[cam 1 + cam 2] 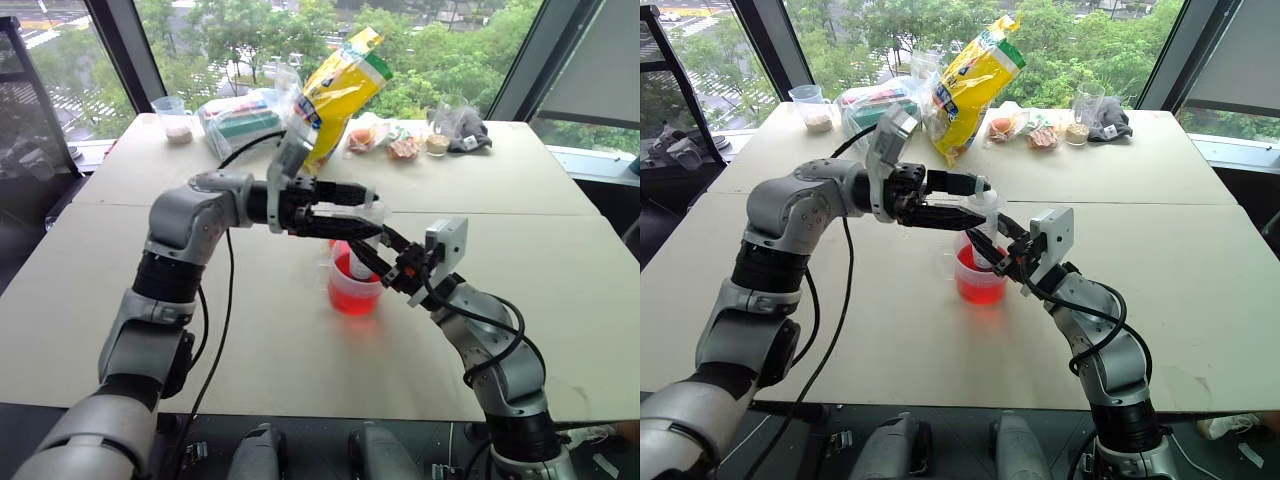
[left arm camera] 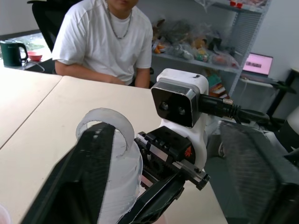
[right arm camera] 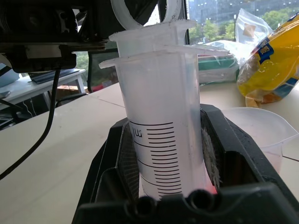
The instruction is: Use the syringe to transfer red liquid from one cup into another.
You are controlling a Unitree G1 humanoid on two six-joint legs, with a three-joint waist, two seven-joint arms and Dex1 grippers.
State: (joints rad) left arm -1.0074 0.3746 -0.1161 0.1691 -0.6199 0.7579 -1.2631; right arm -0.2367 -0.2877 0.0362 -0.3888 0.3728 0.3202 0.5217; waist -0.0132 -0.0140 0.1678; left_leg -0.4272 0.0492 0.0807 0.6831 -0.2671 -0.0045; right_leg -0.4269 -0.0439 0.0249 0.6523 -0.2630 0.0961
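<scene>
While the right claw (image 3: 170, 154) grips the barrel of the syringe (image 3: 161, 130) between its two black ribbed fingers, we hold that clear, scale-marked cylinder upright over the measuring cup (image 1: 978, 280), its lower end down inside the cup. The barrel is smooth translucent plastic with fine black lines printed along one side, and its flat flange flares out above our fingers. Our left claw (image 1: 960, 200) reaches in level from the left at the plunger top (image 2: 110, 140) — a white rounded loop of matte plastic — with one black finger (image 2: 88, 177) lying along it and the other standing off to the side, so the claw is partly open around the plunger; whether it pinches the loop we cannot tell. The cup is wide, clear and thin-walled, with a side handle, and it stands on the pale, matte worktop (image 1: 250, 340) near its middle. Red liquid (image 1: 355, 295) fills its lower part, bright and translucent through the wall. At the far edge of the worktop lie a glossy yellow bag (image 1: 335, 95), crinkled clear packets (image 1: 240, 120) and a small clear cup (image 1: 176, 118). In the left wrist view a person in a white shirt (image 2: 105, 37) sits beyond the worktop.
</scene>
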